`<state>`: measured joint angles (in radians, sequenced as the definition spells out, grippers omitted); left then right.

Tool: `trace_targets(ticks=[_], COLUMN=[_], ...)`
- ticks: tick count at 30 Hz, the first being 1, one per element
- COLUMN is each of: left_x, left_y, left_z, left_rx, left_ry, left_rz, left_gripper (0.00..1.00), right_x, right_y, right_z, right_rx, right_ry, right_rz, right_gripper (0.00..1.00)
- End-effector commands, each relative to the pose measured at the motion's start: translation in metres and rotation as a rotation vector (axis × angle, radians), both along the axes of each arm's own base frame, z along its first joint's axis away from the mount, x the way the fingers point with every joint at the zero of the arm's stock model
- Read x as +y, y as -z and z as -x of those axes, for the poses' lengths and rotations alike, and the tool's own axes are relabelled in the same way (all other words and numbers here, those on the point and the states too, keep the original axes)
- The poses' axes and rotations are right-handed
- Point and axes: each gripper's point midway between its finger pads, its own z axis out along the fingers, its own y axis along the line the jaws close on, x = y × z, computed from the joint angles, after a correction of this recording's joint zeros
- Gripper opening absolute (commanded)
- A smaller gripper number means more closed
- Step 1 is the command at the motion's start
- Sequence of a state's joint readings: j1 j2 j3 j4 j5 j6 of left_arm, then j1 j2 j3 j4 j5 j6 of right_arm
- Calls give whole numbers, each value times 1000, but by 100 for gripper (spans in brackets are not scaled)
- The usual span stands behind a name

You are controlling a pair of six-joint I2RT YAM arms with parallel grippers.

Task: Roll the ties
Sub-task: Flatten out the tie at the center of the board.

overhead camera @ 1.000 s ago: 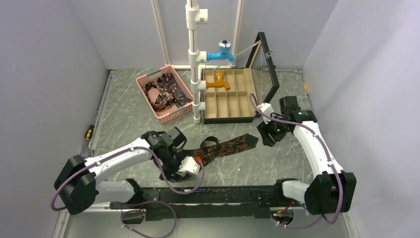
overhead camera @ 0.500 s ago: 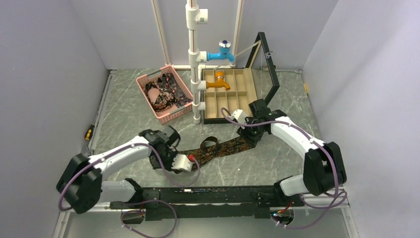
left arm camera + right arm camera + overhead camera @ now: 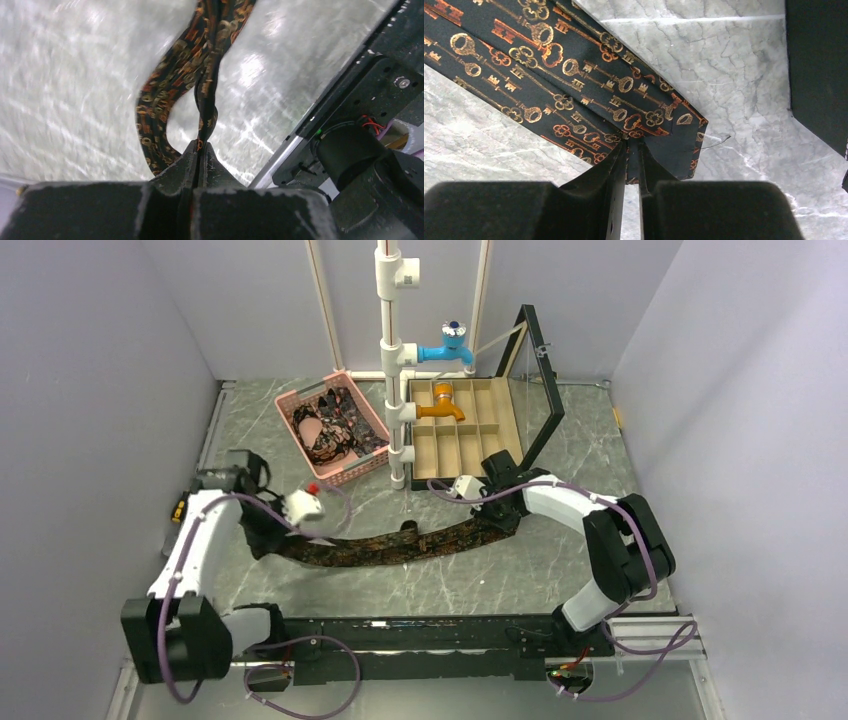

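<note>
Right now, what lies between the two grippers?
The tie lies stretched along the table from the left gripper to the right gripper, the left shut on one end, the right closing on the other. The top view shows the whole stretch.

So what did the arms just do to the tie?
The left gripper swung left, pulling the tie out long. The right gripper came in and is closing on its wide end. The pink basket and the box stayed put.
</note>
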<state>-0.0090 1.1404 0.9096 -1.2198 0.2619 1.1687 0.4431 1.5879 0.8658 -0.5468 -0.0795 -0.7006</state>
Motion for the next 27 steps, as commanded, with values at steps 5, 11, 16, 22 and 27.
trace_targets(ticks=[5, 11, 16, 22, 27], left_x=[54, 79, 94, 86, 69], left_y=[-18, 5, 21, 25, 32], left_z=[-29, -29, -34, -38, -35], left_rx=[125, 207, 263, 293, 338], left_ry=[-309, -377, -449, -450, -422], left_rz=[107, 37, 10, 60, 100], left_gripper=[0, 0, 0, 0, 19], right_x=[-38, -60, -90, -119, -129], right_y=[36, 37, 33, 27, 19], right_z=[14, 33, 52, 73, 87], right_rx=[28, 37, 0, 9, 14], right_ry=[-24, -11, 13, 77, 101], right_rz=[182, 261, 354, 410, 418], right_gripper=[2, 0, 0, 0, 0])
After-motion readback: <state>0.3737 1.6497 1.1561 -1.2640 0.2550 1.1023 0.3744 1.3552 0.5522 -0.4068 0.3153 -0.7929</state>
